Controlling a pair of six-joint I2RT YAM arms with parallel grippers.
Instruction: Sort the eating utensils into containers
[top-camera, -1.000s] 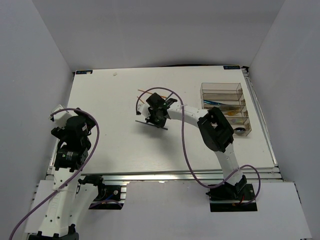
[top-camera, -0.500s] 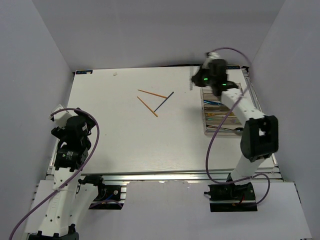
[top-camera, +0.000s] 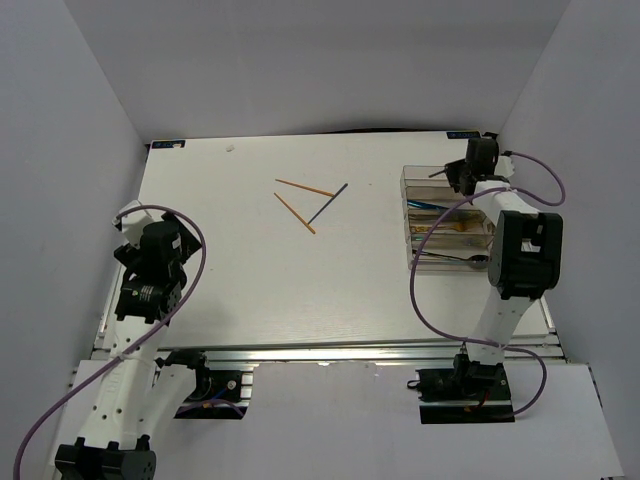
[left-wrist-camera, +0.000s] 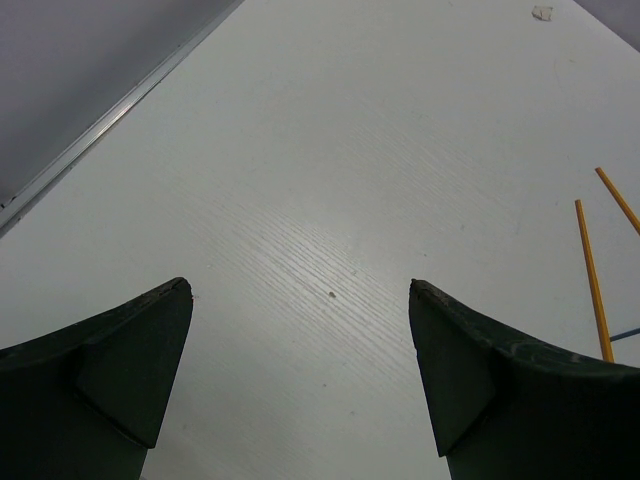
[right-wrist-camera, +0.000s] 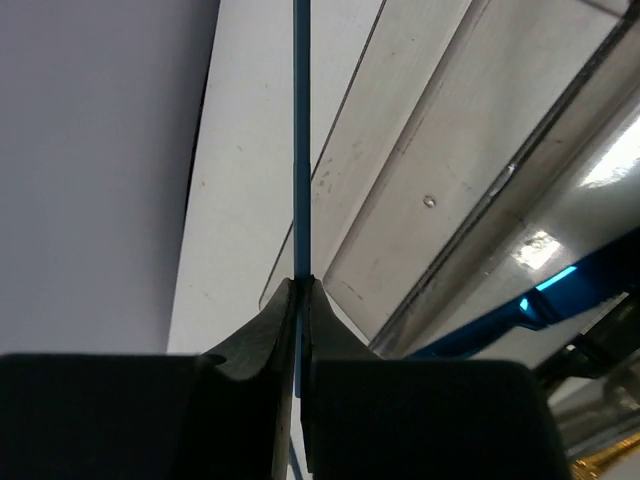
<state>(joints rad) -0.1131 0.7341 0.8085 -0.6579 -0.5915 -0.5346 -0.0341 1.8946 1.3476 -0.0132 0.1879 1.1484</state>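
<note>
**Q:** What did the right gripper (right-wrist-camera: 302, 285) have hold of?

**A:** A slim dark chopstick (right-wrist-camera: 301, 150), pinched between jaws closed almost flat. The shaft ran straight out past the fingertips along the far wall of the clear tray (right-wrist-camera: 470, 200). Whether it hung over the farthest compartment or just beyond it could not be told.

**Q:** And inside the tray?

**A:** A blue knife (top-camera: 440, 205) lay in the compartment next to the far one. A gold fork (top-camera: 455, 226) lay nearer the arms, and a dark spoon (top-camera: 470, 260) in the nearest compartment. The far compartment held nothing that showed.

**Q:** What remained outside it?

**A:** Two orange chopsticks (top-camera: 305, 187) and a second dark stick (top-camera: 328, 203) lay on the white table (top-camera: 250, 270) to the left of the tray, apart from it. The dark stick's near tip met one orange stick.

**Q:** The other arm?

**A:** The left gripper (left-wrist-camera: 300, 290) hung well to the left of the tray, jaws spread wide and gripping nothing, above bare tabletop.
</note>
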